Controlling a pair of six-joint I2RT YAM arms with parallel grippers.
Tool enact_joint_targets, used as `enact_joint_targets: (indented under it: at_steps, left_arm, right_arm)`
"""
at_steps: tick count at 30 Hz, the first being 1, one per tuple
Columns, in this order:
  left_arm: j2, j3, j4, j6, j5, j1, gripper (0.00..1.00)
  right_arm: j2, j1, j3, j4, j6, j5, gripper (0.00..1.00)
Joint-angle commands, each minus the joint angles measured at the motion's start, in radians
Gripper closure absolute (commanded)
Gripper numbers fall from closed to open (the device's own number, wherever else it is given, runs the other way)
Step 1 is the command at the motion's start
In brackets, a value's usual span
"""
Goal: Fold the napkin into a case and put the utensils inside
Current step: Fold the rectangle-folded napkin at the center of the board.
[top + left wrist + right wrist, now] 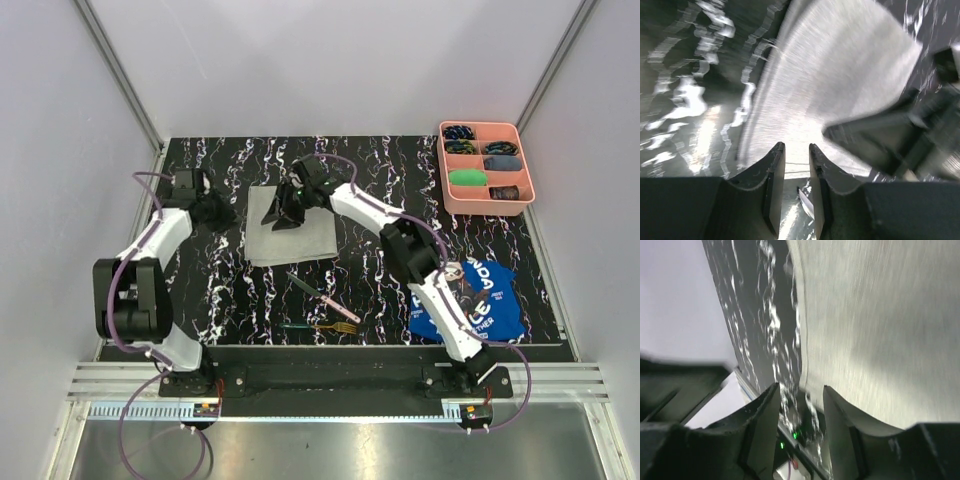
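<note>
The light grey napkin [300, 240] lies flat on the black marbled table, folded over in layers. My right gripper [281, 219] is over its far left part, open, one finger above the cloth edge in the right wrist view [800, 390]; the napkin [880, 330] fills the right there. My left gripper [228, 217] is at the napkin's left edge, jaws a little apart and holding nothing; the cloth [840, 75] lies just ahead of its fingertips [796, 148]. The pink-handled knife [318, 292] and green-handled fork [318, 326] lie on the table in front of the napkin.
A pink compartment tray [487, 206] with small items stands at the back right. A blue printed cloth [492, 298] lies at the right front, beside the right arm. White walls enclose the table on three sides.
</note>
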Motion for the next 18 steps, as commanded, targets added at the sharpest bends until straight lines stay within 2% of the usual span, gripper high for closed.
enact_joint_targets:
  at_steps: [1, 3, 4, 7, 12, 18]
  left_arm:
    - [0.117, 0.055, 0.01, 0.031, 0.138, -0.046, 0.72]
    - [0.148, 0.056, 0.014, 0.03, 0.137, -0.064, 0.73]
    - [0.153, 0.053, 0.016, 0.036, 0.133, -0.08, 0.73]
    - [0.191, 0.05, 0.022, 0.031, 0.121, -0.104, 0.73]
    - [0.243, 0.024, 0.042, 0.005, 0.094, -0.135, 0.73]
    - [0.237, -0.034, 0.048, 0.002, 0.045, -0.154, 0.72]
  right_arm:
    - [-0.284, -0.034, -0.228, -0.014, -0.139, 0.018, 0.51]
    - [-0.348, -0.052, -0.336, 0.009, -0.153, 0.01, 0.53]
    - [-0.409, -0.075, -0.444, 0.042, -0.158, 0.008, 0.55]
    - [-0.486, -0.121, -0.609, 0.098, -0.175, -0.004, 0.65]
    - [-0.492, -0.132, -0.708, 0.152, -0.212, -0.053, 0.74]
    - [-0.452, -0.163, -0.769, 0.199, -0.252, 0.06, 0.8]
